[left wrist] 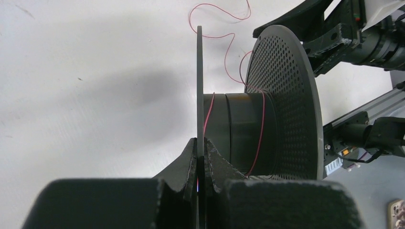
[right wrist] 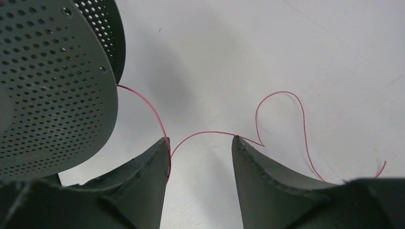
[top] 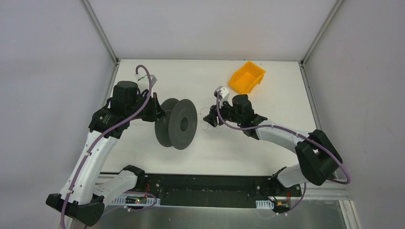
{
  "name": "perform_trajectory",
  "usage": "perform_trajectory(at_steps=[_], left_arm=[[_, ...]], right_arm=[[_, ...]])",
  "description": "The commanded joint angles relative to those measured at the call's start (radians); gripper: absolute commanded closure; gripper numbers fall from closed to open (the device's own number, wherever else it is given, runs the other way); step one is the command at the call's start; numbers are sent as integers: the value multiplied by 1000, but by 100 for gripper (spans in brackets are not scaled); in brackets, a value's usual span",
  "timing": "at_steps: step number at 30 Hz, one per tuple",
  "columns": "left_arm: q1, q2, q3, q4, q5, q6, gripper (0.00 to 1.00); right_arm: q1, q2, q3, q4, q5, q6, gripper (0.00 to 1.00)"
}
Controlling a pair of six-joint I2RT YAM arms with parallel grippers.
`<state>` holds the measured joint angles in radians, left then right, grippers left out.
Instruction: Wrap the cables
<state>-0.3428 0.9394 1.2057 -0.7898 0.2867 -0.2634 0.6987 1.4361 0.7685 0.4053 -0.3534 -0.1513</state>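
Observation:
A dark grey spool (top: 176, 123) with two perforated flanges hangs on edge in the air near the table's middle. My left gripper (left wrist: 200, 143) is shut on the rim of its left flange (left wrist: 199, 86). A thread-thin pinkish-red wire (left wrist: 260, 129) runs round the spool's core and curls off behind it. In the right wrist view the wire (right wrist: 282, 95) leaves the spool flange (right wrist: 52, 86), lies across my open right gripper (right wrist: 200, 143) touching both fingertips, and loops on the table. In the top view my right gripper (top: 208, 118) is just right of the spool.
An orange bin (top: 247, 76) sits tilted at the back right of the white table (top: 267, 152). Metal frame posts and grey walls bound the table. The black base rail runs along the near edge.

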Motion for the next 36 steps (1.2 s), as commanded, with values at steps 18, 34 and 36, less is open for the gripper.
perform_trajectory(at_steps=[18, 34, 36], left_arm=[[80, -43, 81, 113, -2, -276, 100], [83, -52, 101, 113, -10, -242, 100], [84, -58, 99, 113, -11, -241, 100]], right_arm=[[26, 139, -17, 433, -223, 211, 46], [-110, 190, -47, 454, -270, -244, 41], [-112, 244, 1, 453, -274, -258, 41]])
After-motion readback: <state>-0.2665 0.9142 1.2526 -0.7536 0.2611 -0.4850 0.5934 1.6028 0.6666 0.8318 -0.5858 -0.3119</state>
